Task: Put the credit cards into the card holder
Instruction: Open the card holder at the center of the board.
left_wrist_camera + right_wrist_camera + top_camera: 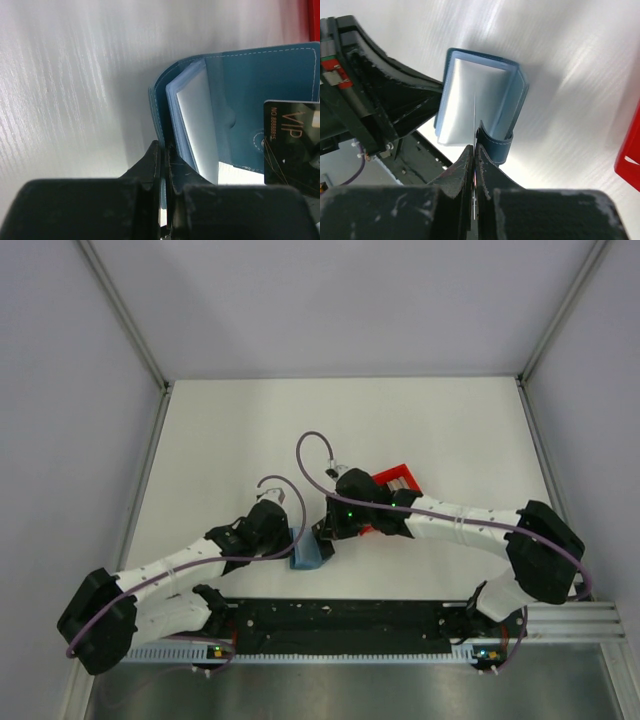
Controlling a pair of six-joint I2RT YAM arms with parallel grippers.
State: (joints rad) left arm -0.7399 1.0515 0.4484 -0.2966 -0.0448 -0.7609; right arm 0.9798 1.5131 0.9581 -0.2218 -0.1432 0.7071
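Stitching edges the teal card holder (240, 90) pinched in left jaws; right jaws clamp a glossy black card (292, 145) pointing at it.

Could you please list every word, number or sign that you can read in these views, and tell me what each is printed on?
"VIP": gold letters on the black card, turned sideways.
"NO" plus a row of digits along that card's edge: the digits are too blurred to read.
Card holder: no text visible.
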